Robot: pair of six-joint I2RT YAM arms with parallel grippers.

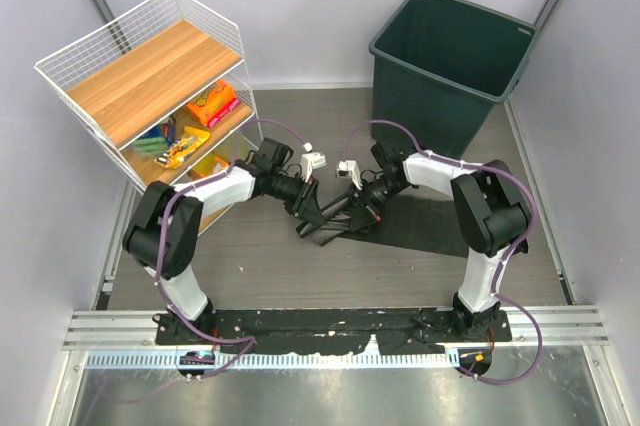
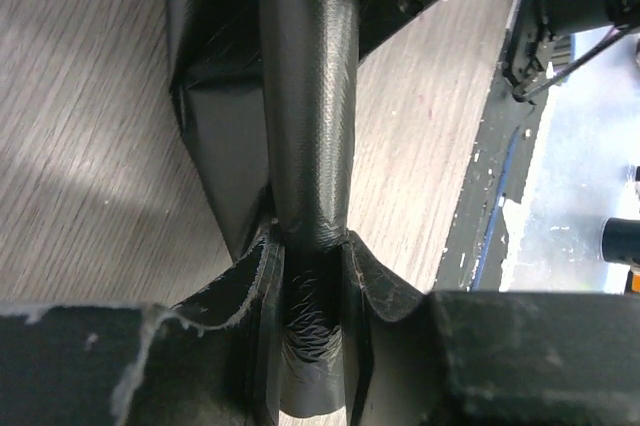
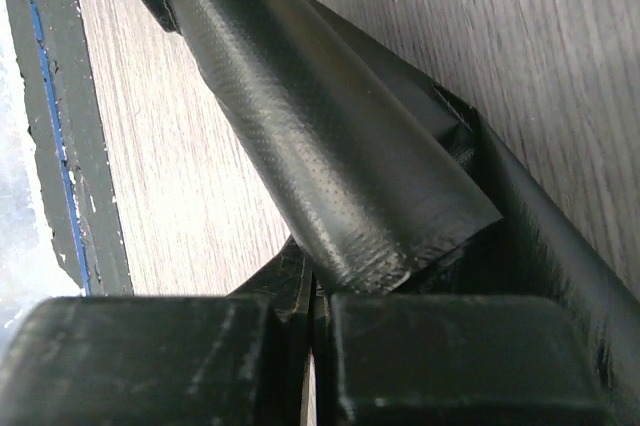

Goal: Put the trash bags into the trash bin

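My left gripper (image 2: 310,266) clamps one end of the tight roll of glossy black plastic trash bags (image 2: 305,96) at the centre of the top view, steadying it. The right gripper (image 3: 308,296), jaws pressed together, seems to pinch its loose sheet. The dark green square plastic trash bin (image 1: 430,96) stands upper right.

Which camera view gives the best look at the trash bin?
Top external: the trash bin stands whole at the back right, its rim and open mouth in view. The left wrist and right wrist views show none of it, only the trash bags close up over the tabletop.
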